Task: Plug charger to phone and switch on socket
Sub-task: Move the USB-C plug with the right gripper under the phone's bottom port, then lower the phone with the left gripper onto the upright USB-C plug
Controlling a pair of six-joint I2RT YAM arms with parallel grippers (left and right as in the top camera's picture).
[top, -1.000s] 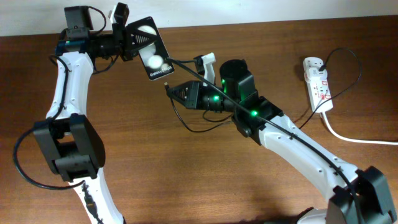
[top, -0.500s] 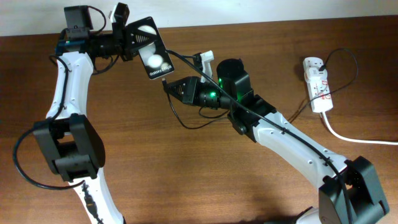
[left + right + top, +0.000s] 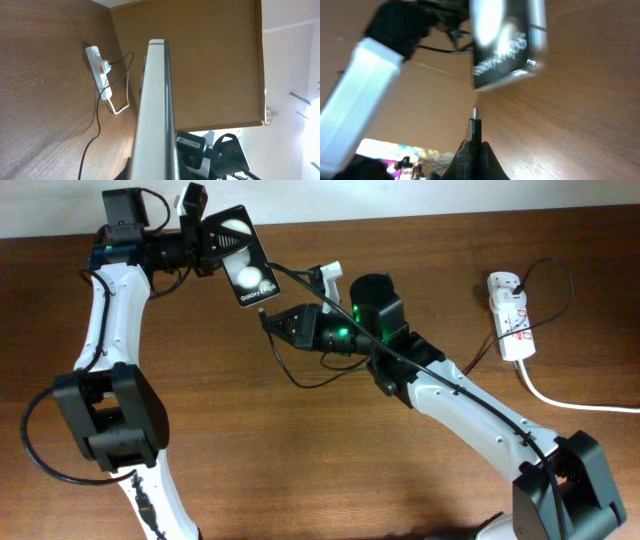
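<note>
A dark wood-grain table (image 3: 300, 470) runs back to a pale wall (image 3: 450, 200) at its far edge. Bare wood spreads on the near side of both claws and between the right arm and the socket (image 3: 510, 315). The socket lies well apart from either claw, near the far edge beyond the right arm's elbow, and its thick white cord (image 3: 570, 402) trails off the side.

The left arm reaches up the table's side with its wrist turned inward. The left claw (image 3: 205, 245) is clamped on the phone (image 3: 243, 265), holding it tilted above the wood with its glossy face up. From the left wrist, the phone (image 3: 155, 115) shows only edge-on.

The right arm stretches diagonally across the table, with green lights glowing at the wrist. The right claw (image 3: 270, 321) is pinched on the connector end of the charger (image 3: 474, 127) and points it at the phone's lower edge. The tip appears to sit just short of that edge, though the right wrist view is blurred. The charger's cable hangs in a loop beneath the claw.
</note>
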